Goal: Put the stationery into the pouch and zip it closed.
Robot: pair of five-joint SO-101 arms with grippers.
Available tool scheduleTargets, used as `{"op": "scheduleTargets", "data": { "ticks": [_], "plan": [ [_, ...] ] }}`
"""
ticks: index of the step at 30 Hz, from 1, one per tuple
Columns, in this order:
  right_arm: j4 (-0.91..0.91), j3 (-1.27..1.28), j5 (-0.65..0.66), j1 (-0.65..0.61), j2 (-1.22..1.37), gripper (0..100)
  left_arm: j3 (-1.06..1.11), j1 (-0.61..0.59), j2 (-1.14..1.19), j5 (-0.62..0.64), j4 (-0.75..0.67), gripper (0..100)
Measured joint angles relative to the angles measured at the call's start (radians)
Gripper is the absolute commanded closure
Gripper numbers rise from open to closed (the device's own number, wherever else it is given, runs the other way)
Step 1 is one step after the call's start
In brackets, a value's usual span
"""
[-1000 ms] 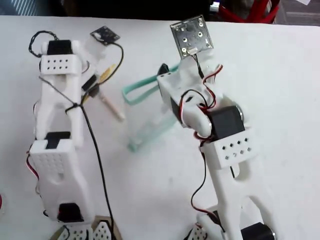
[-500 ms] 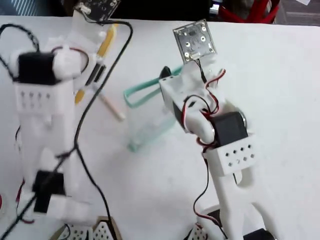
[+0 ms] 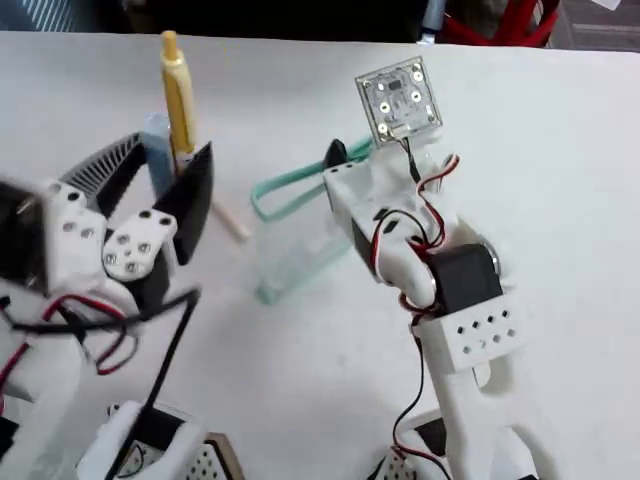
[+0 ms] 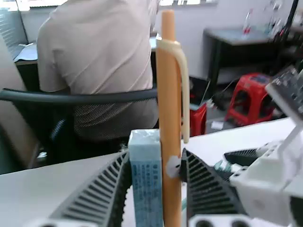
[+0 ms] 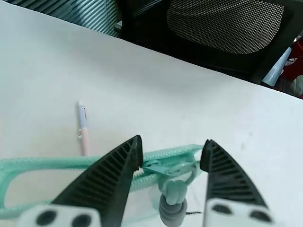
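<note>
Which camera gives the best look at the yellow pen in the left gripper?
Left wrist view: the yellow pen stands close up, clip visible, clamped beside a blue eraser in the left gripper. The high view shows its upper end beyond that gripper.

Yellow pen [image 4: 169, 118], pale-blue eraser [image 4: 147, 179], mint-green pouch [image 5: 57, 163].

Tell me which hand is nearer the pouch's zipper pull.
Right. The right hand straddles the zipper pull; the left hand, holding a pen, is off beside the pouch.

No legible text, faint print on the pale blue eraser [image 4: 144, 182], too blurred to read
</note>
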Motion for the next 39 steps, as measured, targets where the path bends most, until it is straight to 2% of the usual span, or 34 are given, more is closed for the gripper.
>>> {"op": "scheduleTargets", "data": {
  "ticks": [4,9,13,19,24,28,34,39],
  "plan": [
    [0.0,0.002,0.0,0.0,0.0,80.0,0.407,0.046,-0.123,0.123,-0.393,94],
    [0.0,0.002,0.0,0.0,0.0,80.0,0.873,0.049,-0.226,0.149,-0.898,93],
    [0.0,0.002,0.0,0.0,0.0,80.0,1.007,0.054,-0.23,0.106,-1.117,93],
    [0.0,0.002,0.0,0.0,0.0,80.0,1.03,0.055,-0.19,0.077,-1.172,93],
    [0.0,0.002,0.0,0.0,0.0,80.0,1.034,0.055,-0.19,0.077,-1.138,93],
    [0.0,0.002,0.0,-0.003,0.0,80.0,1.042,0.058,-0.19,0.026,-1.083,93],
    [0.0,0.003,0.0,-0.006,0.0,80.0,1.056,0.06,-0.192,-0.011,-1.079,93],
    [0.0,0.003,0.0,-0.006,0.0,80.0,1.056,0.06,-0.192,-0.012,-1.066,89]
  ]
}}
